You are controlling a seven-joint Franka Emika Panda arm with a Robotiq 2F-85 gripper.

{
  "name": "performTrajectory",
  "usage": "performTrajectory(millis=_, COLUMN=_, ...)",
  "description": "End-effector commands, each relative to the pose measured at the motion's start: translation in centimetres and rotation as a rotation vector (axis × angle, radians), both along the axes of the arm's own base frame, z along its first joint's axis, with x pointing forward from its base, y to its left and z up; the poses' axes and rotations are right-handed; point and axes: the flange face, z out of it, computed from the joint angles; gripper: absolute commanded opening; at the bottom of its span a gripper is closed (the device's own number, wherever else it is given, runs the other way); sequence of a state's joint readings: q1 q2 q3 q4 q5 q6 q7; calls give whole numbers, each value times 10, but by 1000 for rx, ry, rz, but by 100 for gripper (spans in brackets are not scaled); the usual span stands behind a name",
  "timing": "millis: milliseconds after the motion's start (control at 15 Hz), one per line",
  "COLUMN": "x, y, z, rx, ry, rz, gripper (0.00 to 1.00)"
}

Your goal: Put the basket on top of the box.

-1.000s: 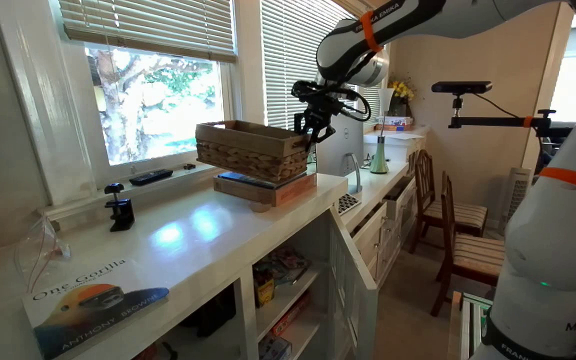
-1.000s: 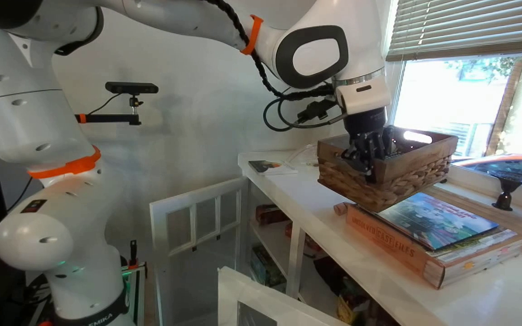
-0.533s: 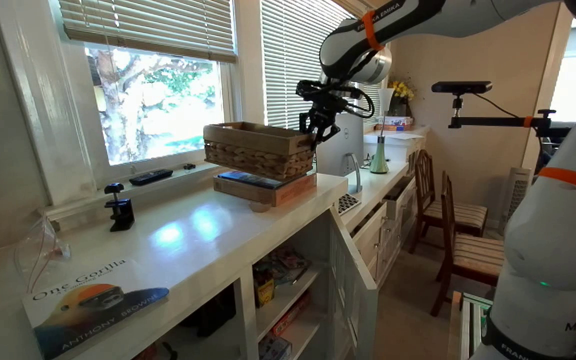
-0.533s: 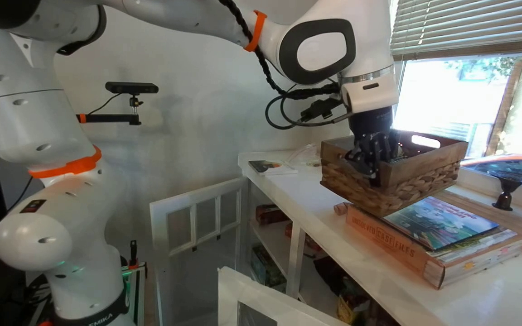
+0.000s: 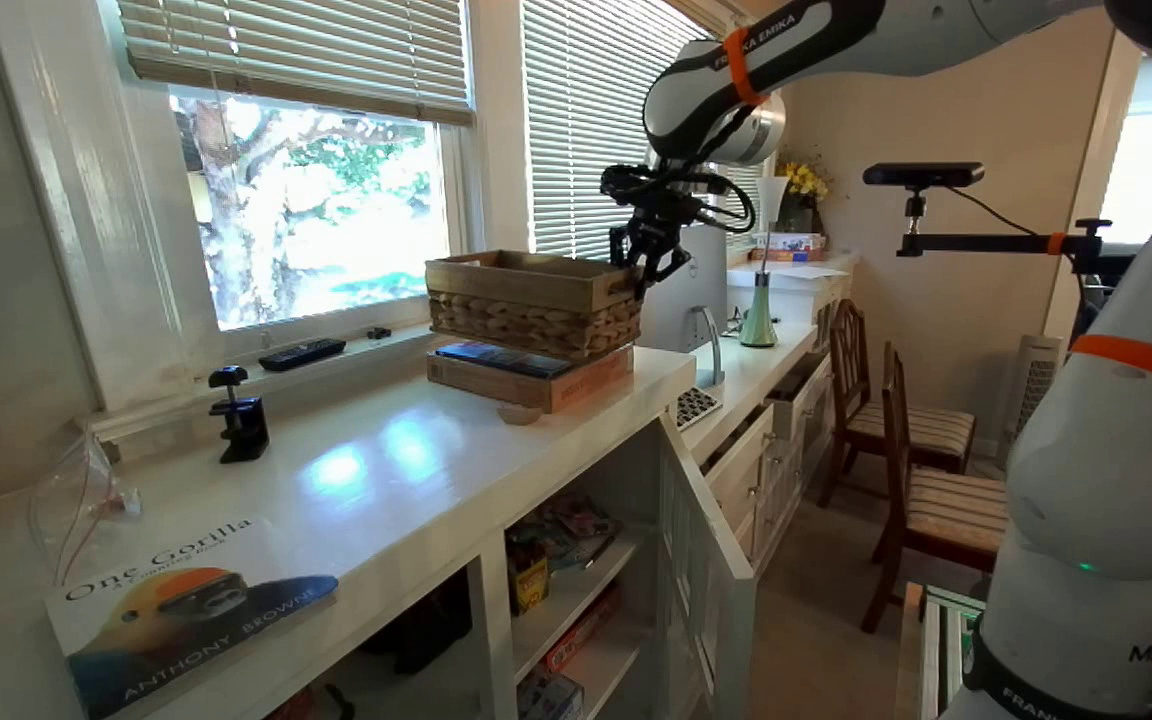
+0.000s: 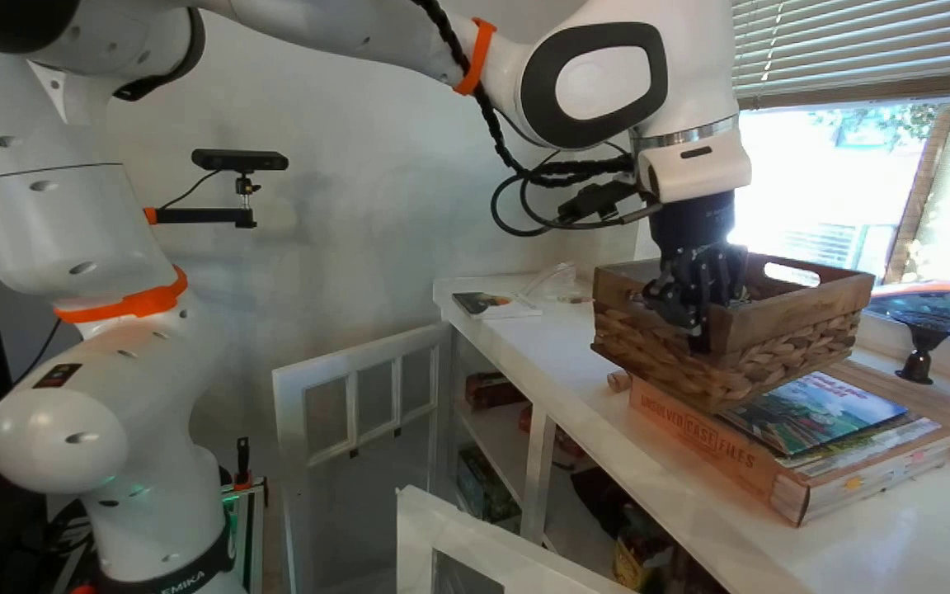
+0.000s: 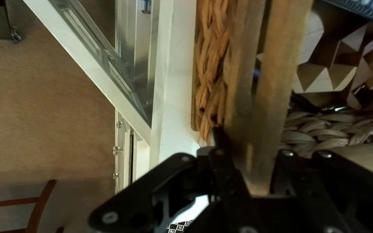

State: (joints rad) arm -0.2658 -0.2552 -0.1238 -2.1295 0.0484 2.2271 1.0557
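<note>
The brown wicker basket (image 5: 531,315) hangs above the box in both exterior views (image 6: 788,338), slightly tilted. The box (image 5: 496,380) lies on the white counter; its brown side reads "Unsolved Case Files" (image 6: 706,439) and a blue picture top (image 6: 825,408) shows. The basket's lower near corner overlaps the box's edge in view; I cannot tell if they touch. My gripper (image 5: 639,268) is shut on the basket's end wall, also in an exterior view (image 6: 698,326). In the wrist view, the fingers (image 7: 249,145) straddle the wooden rim (image 7: 270,84). Angular pale objects (image 7: 332,68) lie inside the basket.
The white counter (image 5: 366,480) holds a picture book (image 5: 186,610), a plastic bag (image 5: 86,500) and a black clamp (image 5: 241,425). A remote (image 5: 302,354) lies on the window sill. A monitor (image 5: 681,285) stands past the box. Cabinet doors (image 6: 359,388) hang open below.
The basket and gripper have moved sideways, further over the box. The gripper has kept its hold. The box has not moved.
</note>
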Motion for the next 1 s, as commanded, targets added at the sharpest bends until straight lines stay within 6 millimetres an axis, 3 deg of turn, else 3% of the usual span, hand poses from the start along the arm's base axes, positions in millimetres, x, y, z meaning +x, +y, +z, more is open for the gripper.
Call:
performTrajectory(millis=0, x=5, y=-11, z=18, rx=-14, ry=-28, rz=-30, gripper=4)
performTrajectory(millis=467, x=10, y=-26, z=13, rx=-14, ry=-26, rz=-46, gripper=4)
performTrajectory(millis=933, x=22, y=-28, z=12, rx=-25, ry=-21, rz=-34, gripper=4)
